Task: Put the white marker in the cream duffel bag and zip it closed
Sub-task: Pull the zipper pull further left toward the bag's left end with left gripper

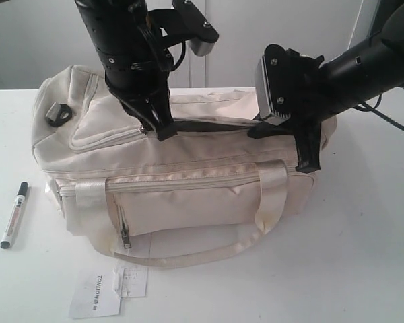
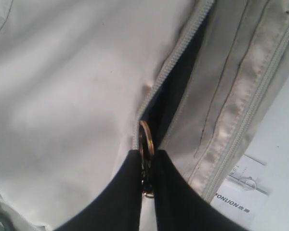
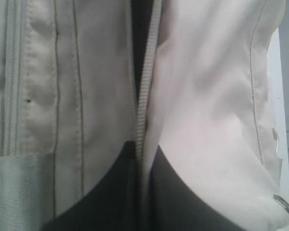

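Observation:
The cream duffel bag lies on the white table, its top zipper partly open onto black lining. The white marker lies on the table left of the bag, apart from both arms. My left gripper is over the top zipper, near the bag's middle. In the left wrist view this gripper is shut on the zipper's gold pull ring. My right gripper is at the bag's right end. In the right wrist view it is shut on the zipper tape at the bag's edge.
A white paper hangtag lies on the table in front of the bag, also seen in the left wrist view. A black D-ring sits at the bag's left end. A satin handle drapes down the front.

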Controlling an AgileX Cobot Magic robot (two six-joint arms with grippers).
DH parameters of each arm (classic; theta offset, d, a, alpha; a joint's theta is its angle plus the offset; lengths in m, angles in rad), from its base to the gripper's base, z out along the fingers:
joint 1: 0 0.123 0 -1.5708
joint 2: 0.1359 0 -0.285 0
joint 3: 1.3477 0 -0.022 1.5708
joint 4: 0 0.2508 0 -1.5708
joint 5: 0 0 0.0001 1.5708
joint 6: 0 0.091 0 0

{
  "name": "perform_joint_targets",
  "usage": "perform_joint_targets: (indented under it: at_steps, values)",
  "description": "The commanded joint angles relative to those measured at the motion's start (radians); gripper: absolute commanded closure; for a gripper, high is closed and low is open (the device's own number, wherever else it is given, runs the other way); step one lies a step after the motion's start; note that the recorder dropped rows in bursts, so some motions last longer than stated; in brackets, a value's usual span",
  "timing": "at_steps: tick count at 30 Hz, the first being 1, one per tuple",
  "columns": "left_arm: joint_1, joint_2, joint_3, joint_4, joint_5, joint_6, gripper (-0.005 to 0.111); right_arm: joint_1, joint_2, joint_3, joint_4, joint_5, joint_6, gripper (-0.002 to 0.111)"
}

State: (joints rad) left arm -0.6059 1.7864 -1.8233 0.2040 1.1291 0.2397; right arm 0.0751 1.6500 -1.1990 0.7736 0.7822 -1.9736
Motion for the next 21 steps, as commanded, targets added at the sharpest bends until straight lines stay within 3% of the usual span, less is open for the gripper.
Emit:
perform_joint_targets:
  at_steps: [1,9,21]
  values:
    - [0.016,-0.018,-0.002,0.003,0.092,-0.022,0.107,-0.005,-0.01,0.004,-0.033,-0.002,0.015,0.108]
    - [0.04,-0.018,0.076,0.003,0.092,-0.042,0.107,-0.005,-0.01,0.004,-0.035,-0.002,0.026,0.108]
    - [0.047,-0.058,0.093,0.012,0.092,-0.047,0.107,-0.005,-0.01,0.004,-0.046,-0.01,0.042,0.108]
